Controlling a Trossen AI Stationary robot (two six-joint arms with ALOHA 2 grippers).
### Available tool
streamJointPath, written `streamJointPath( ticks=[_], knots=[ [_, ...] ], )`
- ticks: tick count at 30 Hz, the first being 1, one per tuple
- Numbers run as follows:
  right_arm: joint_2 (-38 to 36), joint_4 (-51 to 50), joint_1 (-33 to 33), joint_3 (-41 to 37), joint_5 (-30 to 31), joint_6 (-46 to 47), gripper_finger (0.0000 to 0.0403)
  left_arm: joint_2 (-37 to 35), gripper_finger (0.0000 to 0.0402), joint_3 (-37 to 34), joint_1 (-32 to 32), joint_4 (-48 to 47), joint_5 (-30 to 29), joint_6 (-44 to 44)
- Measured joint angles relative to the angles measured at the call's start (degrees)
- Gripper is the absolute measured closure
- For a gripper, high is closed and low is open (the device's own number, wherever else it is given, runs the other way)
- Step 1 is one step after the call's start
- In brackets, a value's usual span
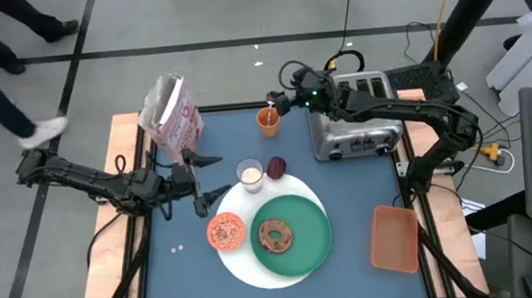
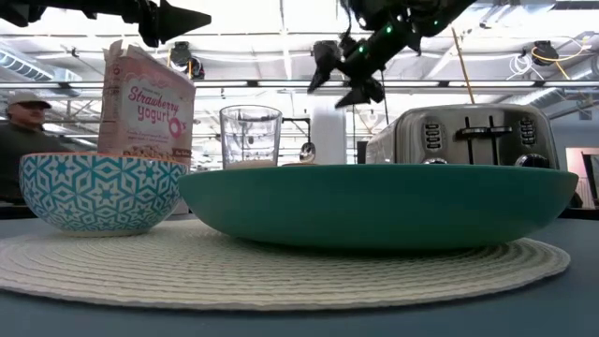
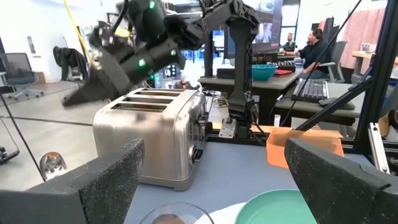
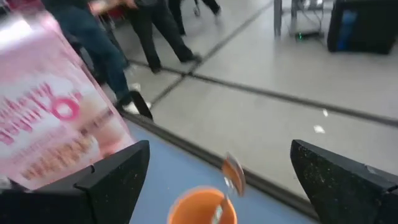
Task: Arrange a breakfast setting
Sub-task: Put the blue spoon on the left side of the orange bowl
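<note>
Spoon (image 1: 269, 103) in orange cup (image 1: 267, 121); right claw (image 1: 280, 88) open above.

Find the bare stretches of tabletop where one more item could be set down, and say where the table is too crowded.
Free: the blue top between the white mat and the orange tray, in front of the toaster; also the strip left of the mat, apart from two small bits. Crowded: around the glass, dark fruit, bowl and the open left hand.

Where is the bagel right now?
In the high view, the brown bagel lies on the large green plate, right of the patterned bowl, on the round white mat.
</note>
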Motion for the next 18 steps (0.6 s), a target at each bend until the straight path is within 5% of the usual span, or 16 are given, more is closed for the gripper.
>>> streamJointPath(
  ticks=[18],
  knots=[
    [9.9,-0.4,0.3,-0.3,-3.0,5.7,0.0023,0.0,0.0009,0.0,0.0,0.0,0.0,-0.2]
  ],
)
